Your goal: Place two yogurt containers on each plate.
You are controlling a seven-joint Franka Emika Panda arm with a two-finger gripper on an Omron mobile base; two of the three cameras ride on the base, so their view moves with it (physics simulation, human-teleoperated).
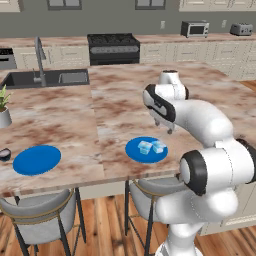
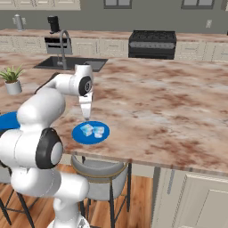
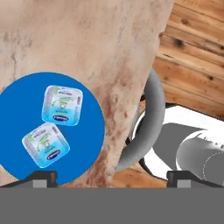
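Two yogurt containers (image 1: 145, 147) (image 1: 158, 147) sit side by side on the right-hand blue plate (image 1: 134, 151) near the counter's front edge. The hand view looks down on both cups (image 3: 62, 105) (image 3: 45, 145) resting on that plate (image 3: 89, 140), their edges touching. My gripper (image 1: 171, 131) hangs open a little above the counter, just behind and to the right of this plate, with nothing between its fingers (image 3: 41, 177). From the right base view the gripper (image 2: 86, 117) stands over the plate's (image 2: 82, 138) far rim. The other plate (image 1: 36, 160) lies bare at the counter's left.
Two grey stools (image 1: 37, 212) (image 1: 150, 192) stand under the counter's front edge. A sink (image 1: 47, 78) with a faucet is at the back left, and a potted plant (image 1: 3, 107) at the far left. A small dark object (image 1: 4, 154) lies beside the bare plate.
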